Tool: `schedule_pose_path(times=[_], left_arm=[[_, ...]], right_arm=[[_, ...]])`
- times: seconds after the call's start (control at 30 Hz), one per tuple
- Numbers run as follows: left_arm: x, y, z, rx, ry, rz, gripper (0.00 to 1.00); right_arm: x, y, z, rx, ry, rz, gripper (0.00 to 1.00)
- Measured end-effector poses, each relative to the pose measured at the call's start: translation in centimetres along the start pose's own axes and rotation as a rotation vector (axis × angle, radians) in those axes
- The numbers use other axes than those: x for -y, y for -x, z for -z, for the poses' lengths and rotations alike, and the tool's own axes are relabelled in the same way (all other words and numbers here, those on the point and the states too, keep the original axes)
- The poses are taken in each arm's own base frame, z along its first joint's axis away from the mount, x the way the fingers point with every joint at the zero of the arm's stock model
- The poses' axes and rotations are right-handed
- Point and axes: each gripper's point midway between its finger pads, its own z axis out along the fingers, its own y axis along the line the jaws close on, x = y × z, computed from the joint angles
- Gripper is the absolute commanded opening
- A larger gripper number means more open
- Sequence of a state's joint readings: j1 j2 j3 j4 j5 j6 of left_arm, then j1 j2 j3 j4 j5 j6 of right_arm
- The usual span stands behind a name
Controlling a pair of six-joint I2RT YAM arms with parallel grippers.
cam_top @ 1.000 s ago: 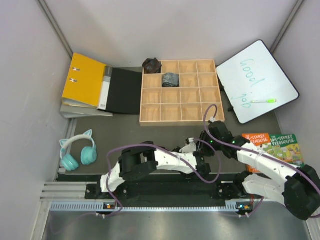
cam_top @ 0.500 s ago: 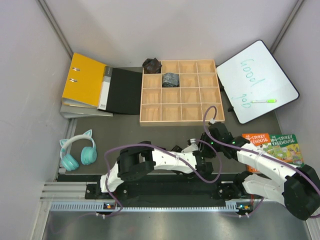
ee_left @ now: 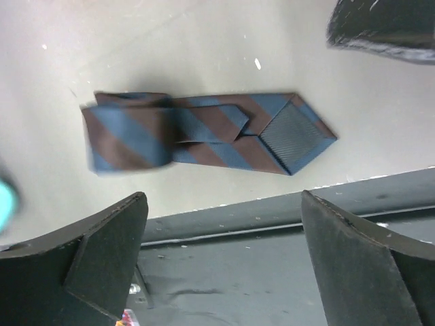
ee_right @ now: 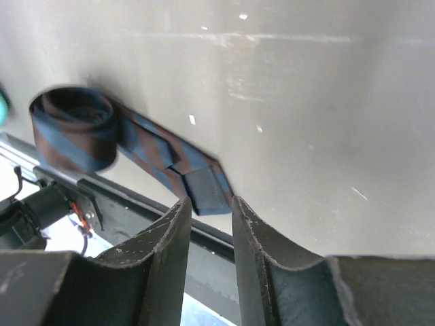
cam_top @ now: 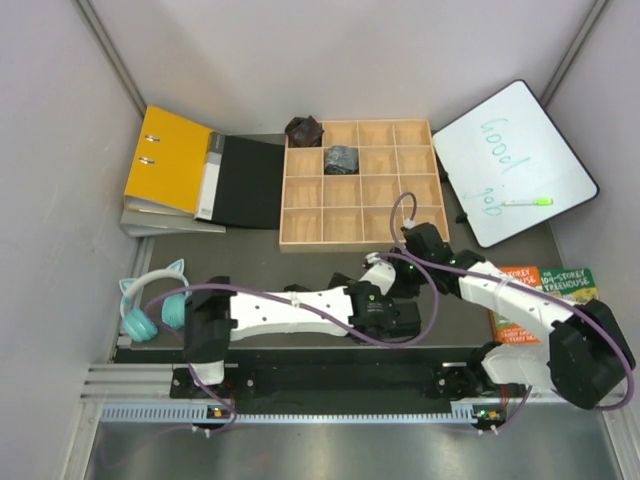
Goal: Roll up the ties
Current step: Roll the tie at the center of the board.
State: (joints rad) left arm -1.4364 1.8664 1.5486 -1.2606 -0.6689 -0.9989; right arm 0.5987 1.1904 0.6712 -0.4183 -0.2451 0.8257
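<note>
A blue-and-brown striped tie (ee_left: 204, 136) lies flat on the table, its left end coiled into a loose roll (ee_left: 128, 139) and its pointed tip (ee_left: 293, 134) at the right. My left gripper (ee_left: 224, 255) is open wide just short of it, holding nothing. In the right wrist view the same tie's roll (ee_right: 73, 130) is at the left, and its tip (ee_right: 204, 189) lies just beyond my right gripper (ee_right: 208, 224). That gripper's jaws stand a narrow gap apart with nothing between them. From above, both grippers (cam_top: 398, 318) (cam_top: 405, 276) hide this tie. Two dark rolled ties (cam_top: 341, 158) (cam_top: 304, 130) sit at the wooden box (cam_top: 360, 238).
Yellow binder (cam_top: 168, 158) and black folder (cam_top: 250, 182) lie back left. A whiteboard (cam_top: 515, 150) with a green marker (cam_top: 527, 201) is back right. Teal headphones (cam_top: 156, 305) sit at the left, books (cam_top: 548, 288) at the right. The dark base rail (ee_left: 272, 224) runs just in front of the tie.
My left gripper has opened wide and let go of the tie's roll. The left arm has stretched out flatter toward the right. The right arm has shifted slightly left and away.
</note>
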Motion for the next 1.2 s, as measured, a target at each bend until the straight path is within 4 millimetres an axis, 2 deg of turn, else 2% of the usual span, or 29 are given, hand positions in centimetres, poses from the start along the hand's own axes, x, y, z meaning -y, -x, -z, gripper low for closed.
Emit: schedule_pose_path(times=[0.1, 0.2, 0.27, 0.4, 0.5, 0.6, 0.67, 0.7, 0.83, 0.93, 1.1, 1.2], left_arm=[[-1.5, 0.3, 1.3, 0.026, -0.032, 0.097, 0.91], [-4.3, -1.1, 1.7, 0.029, -0.045, 0.185, 0.9], [-6.3, -2.4, 1.4, 0.015, -0.057, 0.236, 0.9], [-11.2, -4.4, -0.8, -0.011, -0.11, 0.428, 0.9], [-13.6, -4.7, -1.4, 0.007, -0.172, 0.544, 0.9], [-15.4, -3.8, -1.4, 0.046, -0.226, 0.641, 0.8], [-16.1, -3.2, -1.7, 0.061, -0.244, 0.684, 0.7], [-16.2, -3.1, -1.9, 0.06, -0.249, 0.693, 0.69], [-15.3, -4.1, -3.4, -0.005, -0.257, 0.676, 0.66], [-15.3, -5.2, -4.3, -0.047, -0.245, 0.671, 0.67], [-17.2, -4.0, -5.3, -0.036, -0.247, 0.735, 0.66], [-18.1, -3.4, -6.0, -0.042, -0.257, 0.778, 0.66]], right_arm=[[-0.8, 0.4, -0.5, -0.029, 0.005, 0.02, 0.31], [-1.9, 1.3, -1.0, -0.053, 0.013, 0.045, 0.31], [-2.9, 2.1, -1.3, -0.057, 0.023, 0.061, 0.31], [-5.4, 3.4, -1.5, -0.053, 0.061, 0.091, 0.31], [-7.5, 3.4, -1.8, -0.068, 0.1, 0.123, 0.31], [-9.4, 3.0, -2.8, -0.096, 0.124, 0.152, 0.3], [-10.7, 2.9, -3.8, -0.112, 0.133, 0.167, 0.29], [-11.3, 2.9, -4.4, -0.122, 0.136, 0.173, 0.28], [-13.7, 3.0, -6.9, -0.156, 0.141, 0.203, 0.25], [-14.7, 2.6, -8.1, -0.17, 0.132, 0.229, 0.25], [-15.7, 0.7, -8.1, -0.194, 0.149, 0.242, 0.26], [-16.1, -0.3, -7.3, -0.195, 0.173, 0.228, 0.25]])
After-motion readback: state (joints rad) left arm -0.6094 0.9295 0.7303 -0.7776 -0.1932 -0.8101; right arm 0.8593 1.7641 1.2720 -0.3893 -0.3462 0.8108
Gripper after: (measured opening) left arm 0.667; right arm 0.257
